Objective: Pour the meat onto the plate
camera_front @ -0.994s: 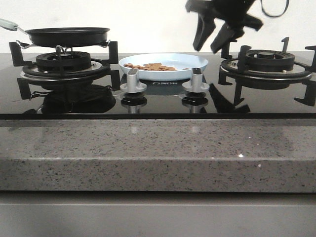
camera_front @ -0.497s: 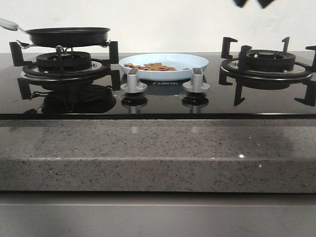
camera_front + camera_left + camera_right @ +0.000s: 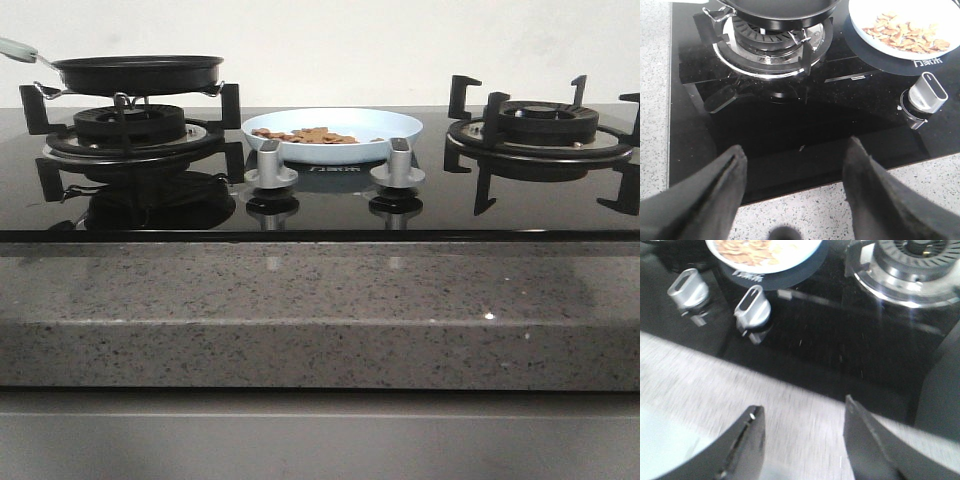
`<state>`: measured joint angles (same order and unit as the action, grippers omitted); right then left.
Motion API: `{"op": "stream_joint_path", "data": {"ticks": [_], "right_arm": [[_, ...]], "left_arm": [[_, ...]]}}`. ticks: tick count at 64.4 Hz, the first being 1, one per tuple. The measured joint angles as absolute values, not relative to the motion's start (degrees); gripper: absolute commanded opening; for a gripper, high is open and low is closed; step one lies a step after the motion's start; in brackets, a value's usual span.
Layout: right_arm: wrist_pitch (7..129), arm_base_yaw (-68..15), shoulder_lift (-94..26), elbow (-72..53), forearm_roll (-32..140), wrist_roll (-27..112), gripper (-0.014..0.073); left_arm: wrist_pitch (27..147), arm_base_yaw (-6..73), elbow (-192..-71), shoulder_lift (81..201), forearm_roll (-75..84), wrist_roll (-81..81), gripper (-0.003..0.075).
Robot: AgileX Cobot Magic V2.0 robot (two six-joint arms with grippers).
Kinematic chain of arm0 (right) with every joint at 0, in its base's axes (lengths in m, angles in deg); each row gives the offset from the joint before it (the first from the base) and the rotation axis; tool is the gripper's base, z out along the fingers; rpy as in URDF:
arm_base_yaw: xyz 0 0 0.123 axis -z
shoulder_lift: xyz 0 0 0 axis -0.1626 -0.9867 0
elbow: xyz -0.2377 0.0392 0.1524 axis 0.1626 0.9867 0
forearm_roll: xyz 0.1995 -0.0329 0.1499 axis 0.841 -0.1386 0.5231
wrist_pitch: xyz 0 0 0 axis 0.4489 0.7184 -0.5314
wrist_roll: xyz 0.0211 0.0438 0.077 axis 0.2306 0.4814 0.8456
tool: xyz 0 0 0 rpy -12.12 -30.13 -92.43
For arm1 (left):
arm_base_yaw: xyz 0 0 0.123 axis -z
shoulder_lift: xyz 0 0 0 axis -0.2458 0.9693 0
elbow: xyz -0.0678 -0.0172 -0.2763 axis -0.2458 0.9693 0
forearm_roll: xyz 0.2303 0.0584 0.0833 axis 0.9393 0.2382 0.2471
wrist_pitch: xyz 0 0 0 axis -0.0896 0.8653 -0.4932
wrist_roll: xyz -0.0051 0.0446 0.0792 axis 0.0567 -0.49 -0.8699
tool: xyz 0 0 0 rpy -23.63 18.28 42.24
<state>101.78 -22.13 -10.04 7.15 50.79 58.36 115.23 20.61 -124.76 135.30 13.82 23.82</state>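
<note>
The pale light-blue plate (image 3: 335, 124) stands on the black glass hob between the two burners, behind the two knobs. The orange-brown meat pieces (image 3: 305, 135) lie on its left and middle. The plate (image 3: 875, 31) and meat (image 3: 905, 35) also show in the left wrist view, and the plate (image 3: 795, 252) and meat (image 3: 742, 252) in the right wrist view. My left gripper (image 3: 795, 165) is open and empty above the hob's front edge. My right gripper (image 3: 802, 417) is open and empty above the stone counter in front of the hob. Neither gripper shows in the front view.
A black frying pan (image 3: 135, 72) with a pale handle sits on the left burner (image 3: 128, 125). The right burner (image 3: 540, 125) is bare. Two silver knobs (image 3: 270, 165) (image 3: 398, 163) stand in front of the plate. A speckled stone counter (image 3: 320, 300) runs along the front.
My right gripper has risen from above the hob, right of the plate, and left the front view through the top. The plate, meat and pan have not moved.
</note>
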Motion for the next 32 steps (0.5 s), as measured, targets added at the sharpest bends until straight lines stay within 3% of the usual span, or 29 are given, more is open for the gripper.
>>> {"op": "stream_joint_path", "data": {"ticks": [11, 32], "right_arm": [[102.7, -22.1, 2.5, 12.7, 50.0, 61.2, 0.0392], [106.0, -22.1, 3.6, 13.6, 48.4, 62.1, 0.0392]], "left_arm": [[115.2, 20.6, -124.8, 135.3, 13.8, 23.8, 0.0419], [115.2, 20.6, -124.8, 135.3, 13.8, 23.8, 0.0419]]}}
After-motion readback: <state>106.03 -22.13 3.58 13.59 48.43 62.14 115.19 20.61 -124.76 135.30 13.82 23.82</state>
